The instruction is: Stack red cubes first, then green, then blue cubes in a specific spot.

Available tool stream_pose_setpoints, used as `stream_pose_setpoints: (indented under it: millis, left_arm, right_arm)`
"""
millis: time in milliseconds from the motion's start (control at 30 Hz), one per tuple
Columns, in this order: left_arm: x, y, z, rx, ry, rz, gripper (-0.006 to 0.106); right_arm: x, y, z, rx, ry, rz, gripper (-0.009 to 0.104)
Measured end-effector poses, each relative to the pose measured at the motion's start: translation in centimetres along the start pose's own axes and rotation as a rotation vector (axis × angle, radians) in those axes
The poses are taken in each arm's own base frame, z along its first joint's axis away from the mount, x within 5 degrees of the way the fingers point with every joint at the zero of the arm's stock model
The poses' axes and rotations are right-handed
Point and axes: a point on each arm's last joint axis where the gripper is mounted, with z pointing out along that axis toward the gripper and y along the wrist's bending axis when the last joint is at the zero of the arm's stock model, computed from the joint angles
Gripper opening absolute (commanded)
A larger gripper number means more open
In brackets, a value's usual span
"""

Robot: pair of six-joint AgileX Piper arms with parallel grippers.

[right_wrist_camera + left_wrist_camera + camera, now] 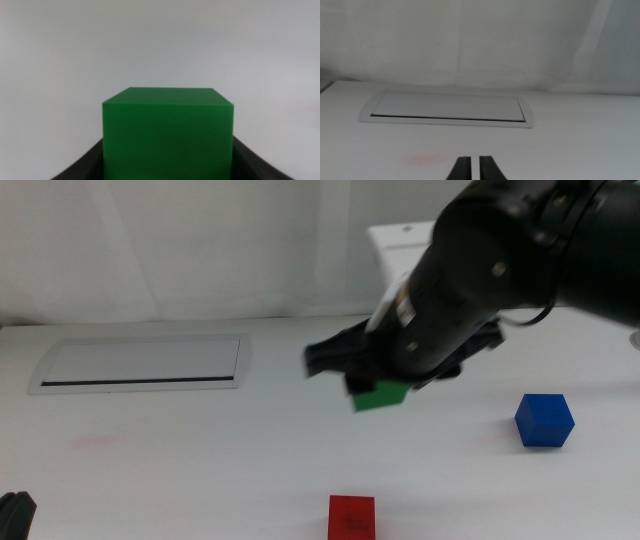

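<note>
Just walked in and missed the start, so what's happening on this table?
The right gripper has its fingers shut on the green cube and holds it in the air above the table. The red cube sits alone at the near edge with nothing on it, and the blue cube rests off to the right. The left gripper waits near the table's left corner, fingers nearly together and holding nothing.

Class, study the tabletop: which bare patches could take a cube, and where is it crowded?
Free: the table between the recessed panel and the red cube; also between red cube and blue cube. Crowded: where the right gripper holds the green cube aloft.
</note>
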Motion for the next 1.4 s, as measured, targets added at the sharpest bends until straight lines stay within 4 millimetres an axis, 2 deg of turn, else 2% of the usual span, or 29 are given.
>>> stream_pose_setpoints:
  millis: [67, 133, 267, 400, 767, 1033, 1400]
  left_arm:
    - [0.0, 0.0, 0.0, 0.000, 0.000, 0.000, -0.003]
    - [0.0, 0.0, 0.0, 0.000, 0.000, 0.000, -0.003]
    - [0.0, 0.0, 0.0, 0.000, 0.000, 0.000, -0.003]
    - [0.0, 0.0, 0.0, 0.000, 0.000, 0.000, -0.003]
    - [0.0, 0.0, 0.0, 0.000, 0.000, 0.000, -0.003]
    - [0.0, 0.0, 0.0, 0.000, 0.000, 0.000, -0.003]
    - [0.0, 0.0, 0.0, 0.000, 0.000, 0.000, -0.003]
  right_arm:
    - [0.8, 1.4, -0.3, -0.020, 0.005, 0.003, -0.003]
    - [2.8, 2.9, 0.5, -0.028, 0.047, 0.019, -0.003]
    - [5.3, 3.5, 2.3, -0.024, 0.110, 0.045, -0.003]
    - [6.5, 4.4, 3.0, -0.075, 0.122, 0.067, -0.003]
    - [8.4, 4.0, 4.8, -0.072, 0.183, 0.126, -0.003]
    - [8.6, 4.2, 5.2, -0.093, 0.191, 0.144, -0.003]
    - [9.1, 3.9, 7.0, -0.010, 0.226, 0.125, -0.003]
